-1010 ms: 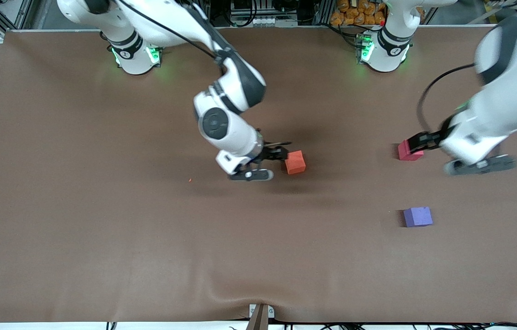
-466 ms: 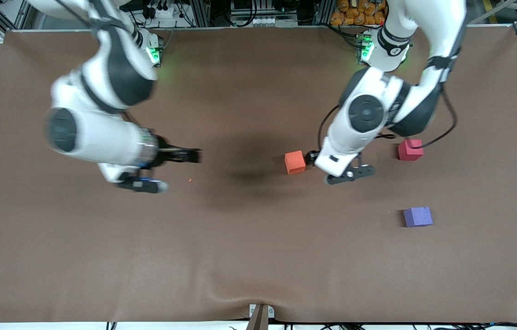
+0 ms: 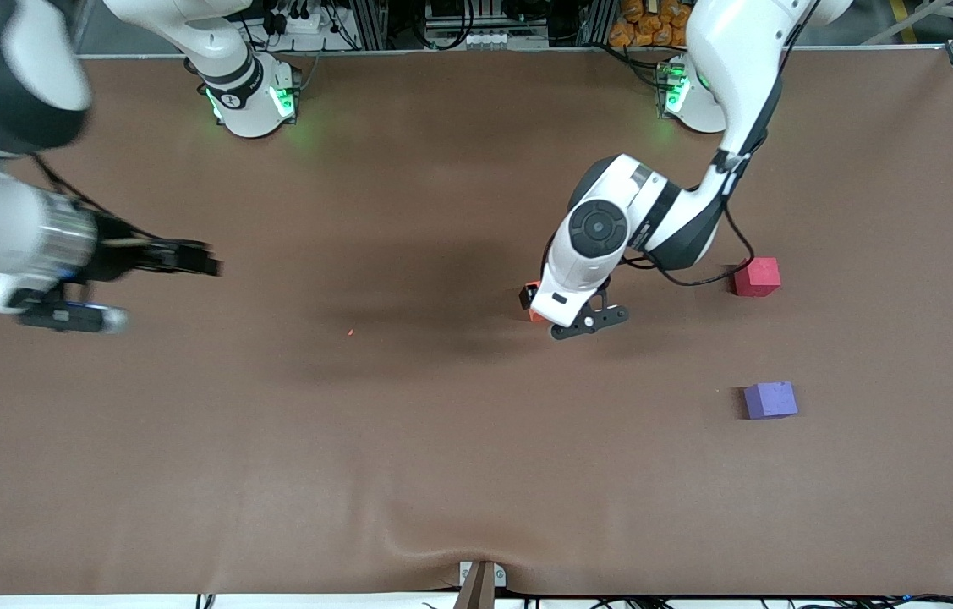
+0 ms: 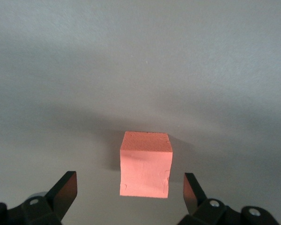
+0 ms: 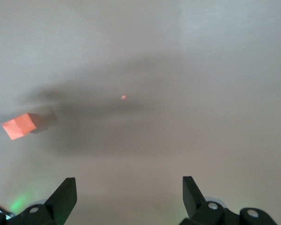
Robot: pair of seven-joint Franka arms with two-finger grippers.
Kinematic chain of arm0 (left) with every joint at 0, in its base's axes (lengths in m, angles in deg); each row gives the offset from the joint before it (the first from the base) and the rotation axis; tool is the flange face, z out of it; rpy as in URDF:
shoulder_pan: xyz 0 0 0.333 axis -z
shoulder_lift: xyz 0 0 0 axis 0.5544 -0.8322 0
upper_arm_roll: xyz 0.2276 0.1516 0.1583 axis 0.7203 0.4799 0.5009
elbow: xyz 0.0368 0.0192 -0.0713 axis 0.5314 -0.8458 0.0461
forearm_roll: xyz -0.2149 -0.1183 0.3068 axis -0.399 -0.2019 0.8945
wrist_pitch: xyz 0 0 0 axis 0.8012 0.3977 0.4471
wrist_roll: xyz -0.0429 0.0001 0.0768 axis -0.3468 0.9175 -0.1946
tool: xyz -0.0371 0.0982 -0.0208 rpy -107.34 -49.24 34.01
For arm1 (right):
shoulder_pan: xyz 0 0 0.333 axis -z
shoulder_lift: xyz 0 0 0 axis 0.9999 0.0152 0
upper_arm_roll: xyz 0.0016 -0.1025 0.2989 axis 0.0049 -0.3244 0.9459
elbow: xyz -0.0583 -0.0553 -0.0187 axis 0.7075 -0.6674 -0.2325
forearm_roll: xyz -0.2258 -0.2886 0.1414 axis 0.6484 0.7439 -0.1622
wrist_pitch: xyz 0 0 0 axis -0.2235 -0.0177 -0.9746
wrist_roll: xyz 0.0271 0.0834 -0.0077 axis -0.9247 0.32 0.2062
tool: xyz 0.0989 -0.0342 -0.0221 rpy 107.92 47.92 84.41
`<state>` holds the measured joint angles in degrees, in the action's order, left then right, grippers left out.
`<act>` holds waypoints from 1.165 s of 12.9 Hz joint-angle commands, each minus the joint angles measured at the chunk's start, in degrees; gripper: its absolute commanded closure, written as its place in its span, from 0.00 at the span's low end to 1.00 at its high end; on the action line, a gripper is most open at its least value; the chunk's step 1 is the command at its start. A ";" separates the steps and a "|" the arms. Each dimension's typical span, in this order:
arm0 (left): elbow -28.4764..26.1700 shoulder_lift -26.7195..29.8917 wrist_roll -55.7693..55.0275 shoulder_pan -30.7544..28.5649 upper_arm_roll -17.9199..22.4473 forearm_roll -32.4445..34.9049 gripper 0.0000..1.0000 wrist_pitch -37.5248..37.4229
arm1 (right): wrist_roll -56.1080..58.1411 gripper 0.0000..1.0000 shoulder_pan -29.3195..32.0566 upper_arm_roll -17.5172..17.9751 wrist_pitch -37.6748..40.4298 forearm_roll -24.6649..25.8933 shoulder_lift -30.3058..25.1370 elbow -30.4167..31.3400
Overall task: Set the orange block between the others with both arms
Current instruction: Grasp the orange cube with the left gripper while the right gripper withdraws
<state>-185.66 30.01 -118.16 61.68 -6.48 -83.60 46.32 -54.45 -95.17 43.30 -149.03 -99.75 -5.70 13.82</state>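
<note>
The right gripper (image 3: 188, 258) has swung away to the frame's left edge, fingers apart and empty, while the left gripper (image 3: 545, 311) has come down over the orange block (image 4: 145, 164), fingers apart astride it, mid-desk, well apart from the red cube (image 3: 757, 277) and purple cube (image 3: 770, 399), so a pick-up looks underway.

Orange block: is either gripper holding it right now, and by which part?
Nothing is held. The left gripper is open over the orange block, its fingers clear of both sides. The right gripper is open and empty, toward the right arm's end.
</note>
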 commanded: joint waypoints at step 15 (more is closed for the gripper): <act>-0.17 -7.34 -3.43 3.28 0.49 0.79 0.80 4.58 | 21.27 0.00 9.74 1.26 -3.83 16.29 -3.82 1.23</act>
<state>-185.81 22.68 -120.49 64.53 -6.44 -83.60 50.29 -33.49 -86.41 43.35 -152.70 -84.18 -8.21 13.98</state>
